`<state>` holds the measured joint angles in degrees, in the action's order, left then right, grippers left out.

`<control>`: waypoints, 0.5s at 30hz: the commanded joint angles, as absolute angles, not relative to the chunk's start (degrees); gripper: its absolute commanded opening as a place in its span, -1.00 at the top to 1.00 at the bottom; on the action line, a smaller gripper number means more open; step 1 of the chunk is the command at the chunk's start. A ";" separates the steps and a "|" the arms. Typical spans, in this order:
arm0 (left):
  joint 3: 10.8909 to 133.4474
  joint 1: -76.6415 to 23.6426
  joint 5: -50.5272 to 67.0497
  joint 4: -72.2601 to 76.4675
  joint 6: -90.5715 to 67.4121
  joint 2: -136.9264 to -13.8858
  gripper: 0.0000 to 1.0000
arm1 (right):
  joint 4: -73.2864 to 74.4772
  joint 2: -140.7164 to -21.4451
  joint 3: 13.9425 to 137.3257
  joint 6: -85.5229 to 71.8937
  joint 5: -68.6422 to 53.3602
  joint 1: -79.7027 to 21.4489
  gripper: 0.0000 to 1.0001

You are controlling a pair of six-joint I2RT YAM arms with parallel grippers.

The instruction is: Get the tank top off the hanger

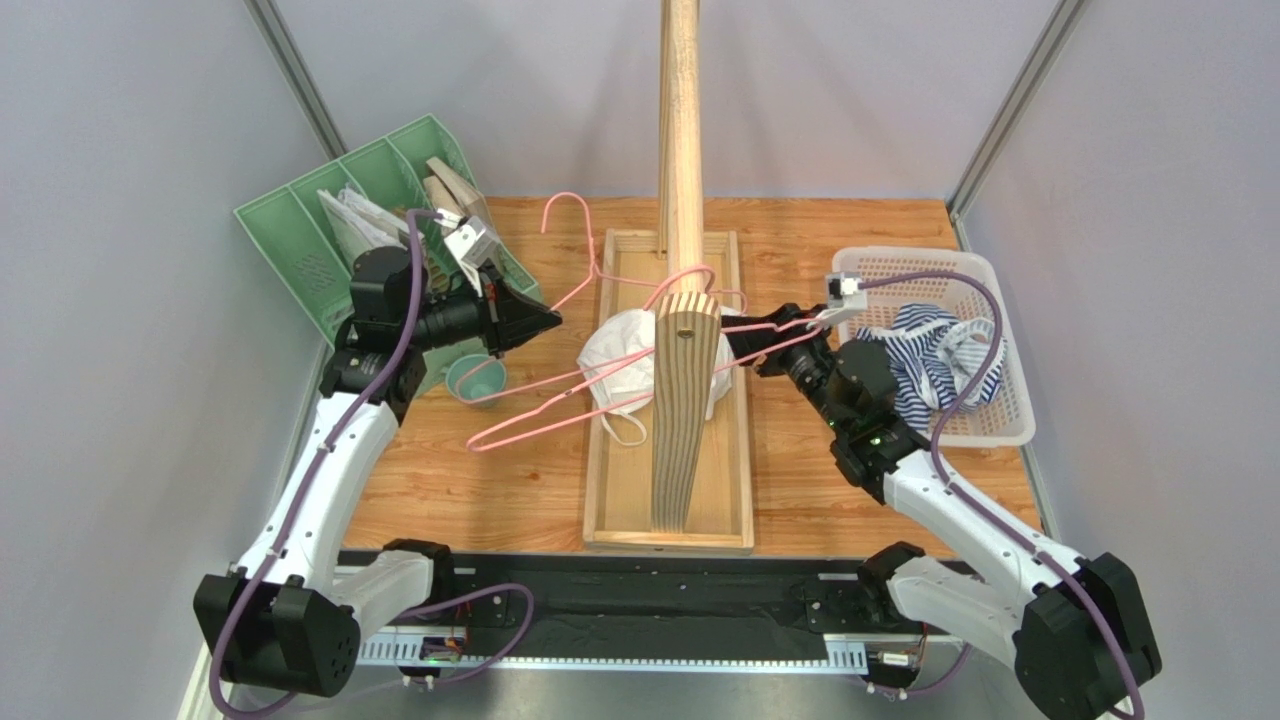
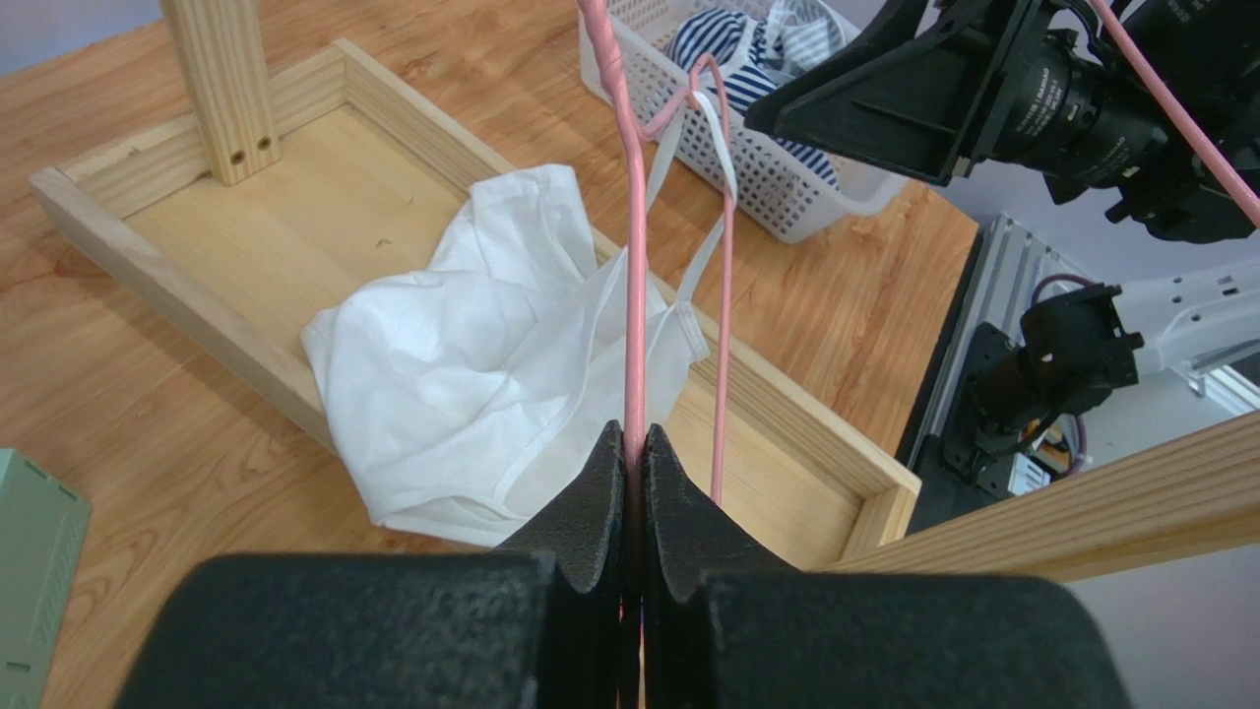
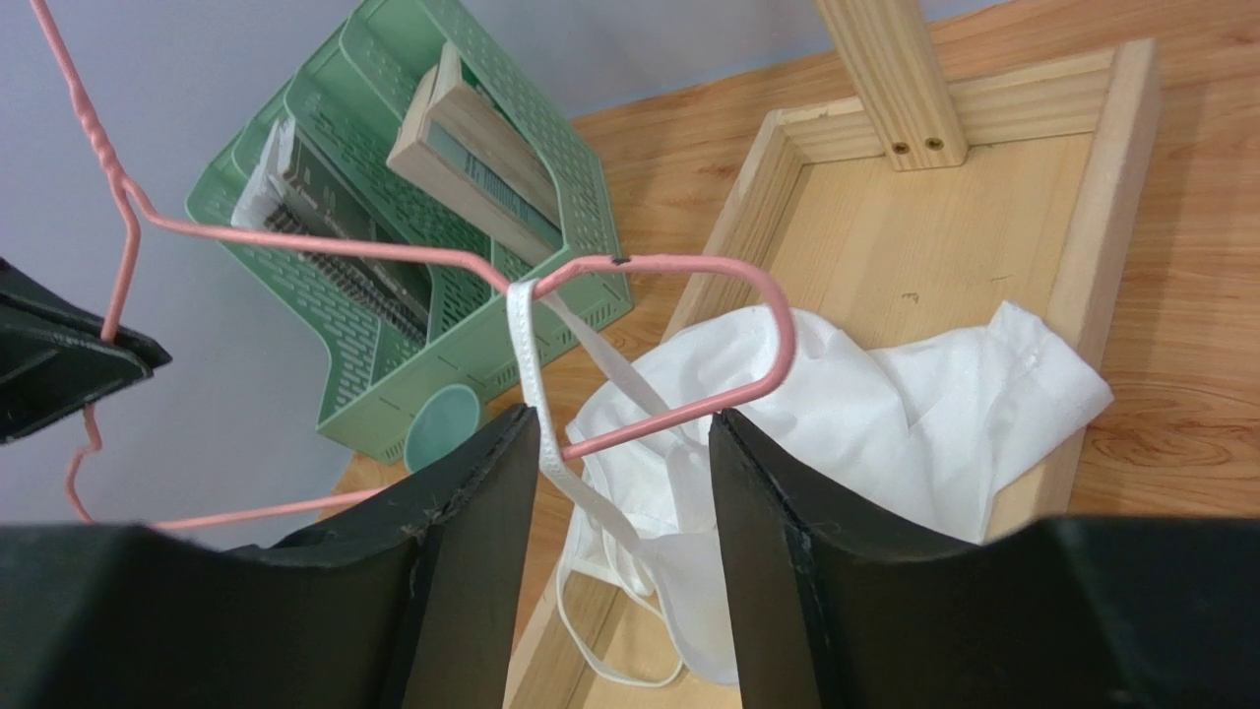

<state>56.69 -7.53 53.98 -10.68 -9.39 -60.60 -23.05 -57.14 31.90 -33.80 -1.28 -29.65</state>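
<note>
1 strap [image 3: 521, 355] loops the hanger [image 3: 666, 265] end between parted right jaws.

The wooden table [image 1: 451, 495] carries a long wooden tray [image 1: 601, 518] at its middle, running from the near edge to the far edge. A green rack [image 1: 301, 248] sits at the far left corner, with a small teal cup [image 1: 481, 383] just beside it. A white basket [image 1: 1010, 428] stands along the right edge.

Green organizer [image 1: 293, 255], white basket [image 1: 977, 428], wooden stand [image 1: 681, 135]

Tank top [image 1: 616, 368] half behind post [image 1: 684, 393]
</note>
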 commanded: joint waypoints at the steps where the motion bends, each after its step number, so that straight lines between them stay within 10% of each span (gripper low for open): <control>1: 56.34 -8.00 55.81 -6.68 -11.07 -61.35 1.00 | -28.30 -55.11 29.18 -38.84 -3.33 -25.76 -0.05; 8: 56.25 -8.96 54.67 -7.47 -10.64 -61.79 1.00 | -28.04 -55.90 31.64 -33.84 -14.14 -22.68 -0.17; 15: 56.07 -11.51 55.02 -6.68 -11.60 -63.10 1.00 | -29.52 -56.51 32.52 -35.59 -25.13 -17.15 0.11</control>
<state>55.92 -9.87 53.84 -9.80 -10.63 -62.22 -25.56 -56.10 29.58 -35.22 -16.47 -20.71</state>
